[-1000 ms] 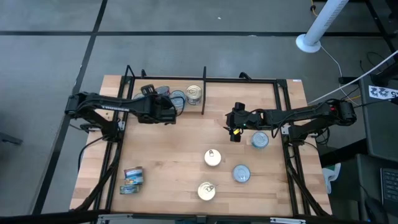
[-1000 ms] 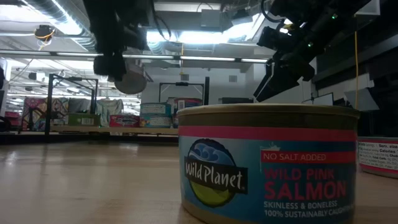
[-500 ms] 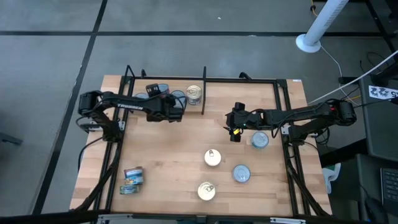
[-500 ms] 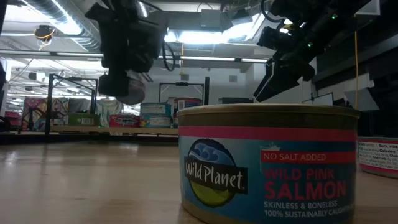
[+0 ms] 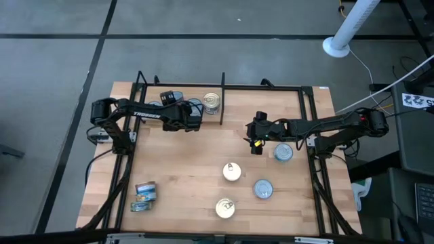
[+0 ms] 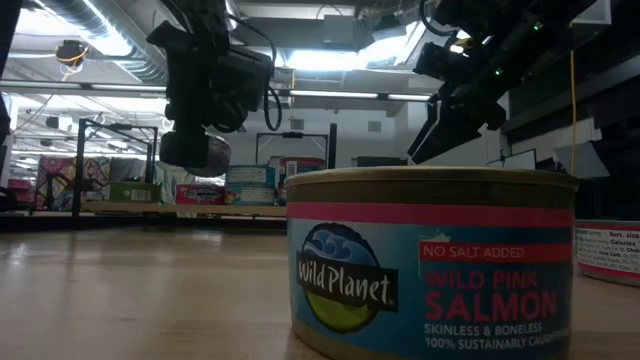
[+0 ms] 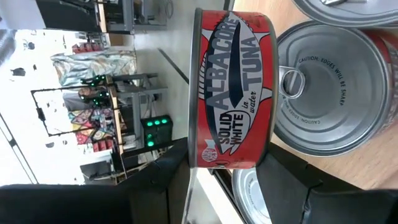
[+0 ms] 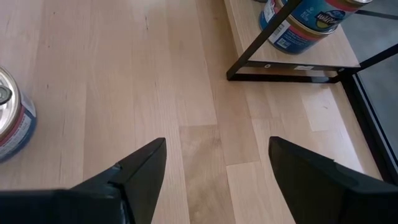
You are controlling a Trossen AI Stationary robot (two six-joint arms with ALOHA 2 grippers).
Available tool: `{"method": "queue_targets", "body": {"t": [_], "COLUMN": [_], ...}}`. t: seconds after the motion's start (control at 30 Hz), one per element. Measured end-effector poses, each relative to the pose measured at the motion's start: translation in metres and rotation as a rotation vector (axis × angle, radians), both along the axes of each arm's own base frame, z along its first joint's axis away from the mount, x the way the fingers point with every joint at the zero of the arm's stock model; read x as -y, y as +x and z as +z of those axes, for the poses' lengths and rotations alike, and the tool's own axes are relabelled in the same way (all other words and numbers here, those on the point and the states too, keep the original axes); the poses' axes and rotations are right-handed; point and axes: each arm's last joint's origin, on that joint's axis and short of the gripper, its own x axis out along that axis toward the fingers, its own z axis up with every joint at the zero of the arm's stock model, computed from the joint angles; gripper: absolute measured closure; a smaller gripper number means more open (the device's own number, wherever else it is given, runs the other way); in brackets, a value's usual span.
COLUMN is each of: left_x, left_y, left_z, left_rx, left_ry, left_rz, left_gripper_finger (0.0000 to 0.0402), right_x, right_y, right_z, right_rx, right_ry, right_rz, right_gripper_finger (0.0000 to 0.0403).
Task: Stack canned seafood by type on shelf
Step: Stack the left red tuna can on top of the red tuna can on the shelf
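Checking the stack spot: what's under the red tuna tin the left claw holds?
Under the red tuna tin sits a silver pull-tab tin on the wood; another lid shows partly, the rest covered.

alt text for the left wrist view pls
The left gripper holds a red albacore tuna can roughly upright between its dark fingers, just above silver pull-tab tins on the wooden shelf.

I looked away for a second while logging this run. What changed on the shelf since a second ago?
The left gripper, shut on the red albacore tuna tin, carried it rightward and lower, toward the tins by the divider bar. The right gripper, open, and the loose tins stayed put.
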Motion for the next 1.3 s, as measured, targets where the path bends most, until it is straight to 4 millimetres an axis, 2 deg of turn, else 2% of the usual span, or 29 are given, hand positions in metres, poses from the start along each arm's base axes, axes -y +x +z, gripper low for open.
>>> {"method": "queue_targets", "body": {"t": [0.23, 0.77, 1.17, 1.3], "left_x": [0.002, 0.0, -0.009, -0.009], "left_y": [0.0, 0.0, -0.003, -0.003], "left_z": [-0.002, -0.003, -0.003, -0.004], "left_rx": [-0.019, -0.016, -0.008, -0.059], "left_ry": [-0.107, -0.129, -0.155, -0.175], "left_rz": [-0.005, 0.003, 0.046, 0.009], "left_gripper_finger": [0.0243, 0.0239, 0.0178, 0.0164], "right_x": [0.0, 0.0, 0.0, 0.0], "right_y": [0.0, 0.0, 0.0, 0.0], "right_z": [0.0, 0.0, 0.0, 0.0], "right_rx": [0.0, 0.0, 0.0, 0.0], "right_ry": [0.0, 0.0, 0.0, 0.0], "right_rz": [0.0, 0.0, 0.0, 0.0], "right_gripper_finger": [0.0121, 0.0121, 0.0121, 0.0121]}}
